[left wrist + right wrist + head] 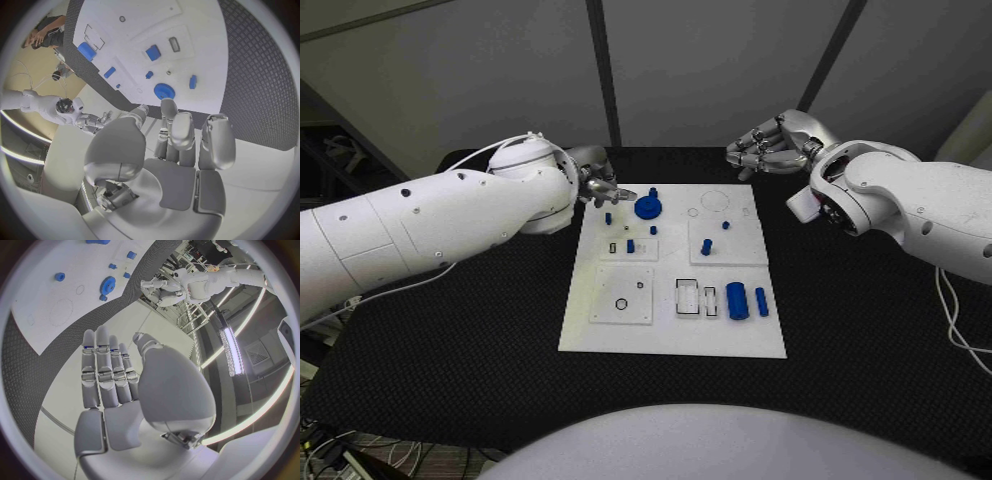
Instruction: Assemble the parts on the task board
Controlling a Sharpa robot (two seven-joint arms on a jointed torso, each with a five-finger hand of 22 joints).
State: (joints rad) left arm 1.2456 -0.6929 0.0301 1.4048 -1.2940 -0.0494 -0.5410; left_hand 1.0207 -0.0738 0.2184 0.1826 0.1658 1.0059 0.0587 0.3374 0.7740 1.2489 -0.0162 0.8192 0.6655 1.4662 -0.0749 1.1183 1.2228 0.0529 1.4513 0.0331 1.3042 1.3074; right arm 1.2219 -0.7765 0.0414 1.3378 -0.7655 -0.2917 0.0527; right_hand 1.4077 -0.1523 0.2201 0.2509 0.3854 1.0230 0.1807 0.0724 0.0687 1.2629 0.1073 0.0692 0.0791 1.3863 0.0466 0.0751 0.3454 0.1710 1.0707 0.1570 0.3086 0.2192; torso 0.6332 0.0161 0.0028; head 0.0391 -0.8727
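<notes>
Lengthwise, the task board (pixel 672 335) runs away from both empty, spread robot hands.

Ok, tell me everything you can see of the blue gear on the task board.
The blue gear is a round toothed disc with a raised hub, plastic by its look. It lies flat on the task board near its far left corner, beside small blue pegs. The left hand hovers just left of it; nothing grips it. The left wrist view shows it too.
</notes>
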